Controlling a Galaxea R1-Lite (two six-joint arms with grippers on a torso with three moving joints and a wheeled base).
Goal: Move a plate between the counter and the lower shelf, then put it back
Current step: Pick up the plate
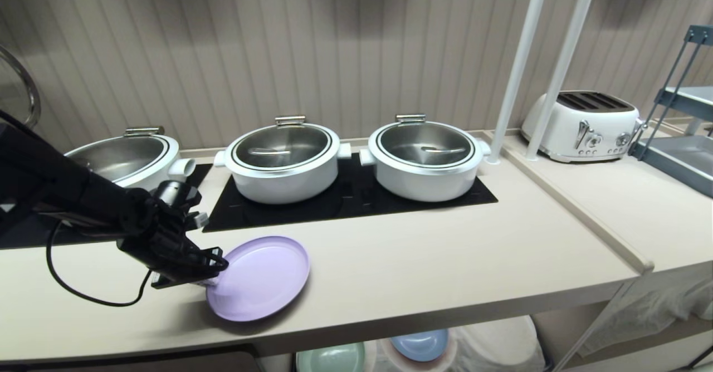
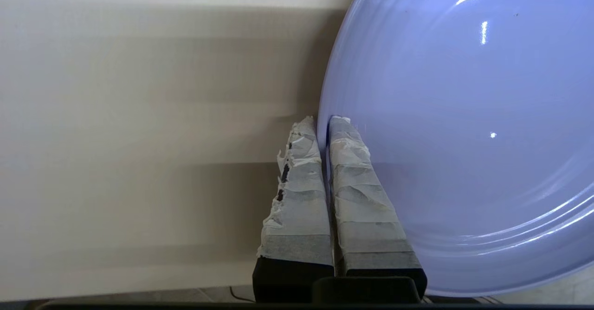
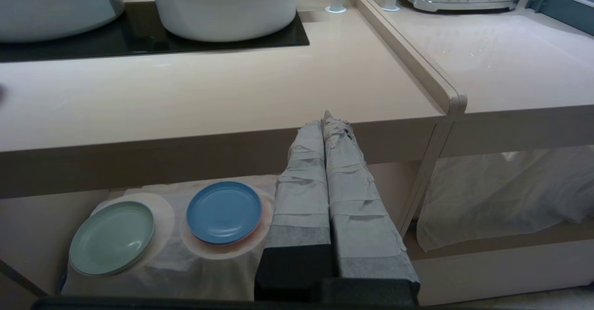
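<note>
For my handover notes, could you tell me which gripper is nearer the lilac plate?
Left. The left gripper is shut on the lilac plate's rim; the right gripper hangs before the counter's front edge.

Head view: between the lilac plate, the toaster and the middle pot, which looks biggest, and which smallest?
1. Middle pot: largest as it looks.
2. Toaster and lilac plate: these look about alike in spread, so I would not rank them. The plate also lies nearer the camera and the toaster stands farther back, which makes the comparison unsure.
</note>
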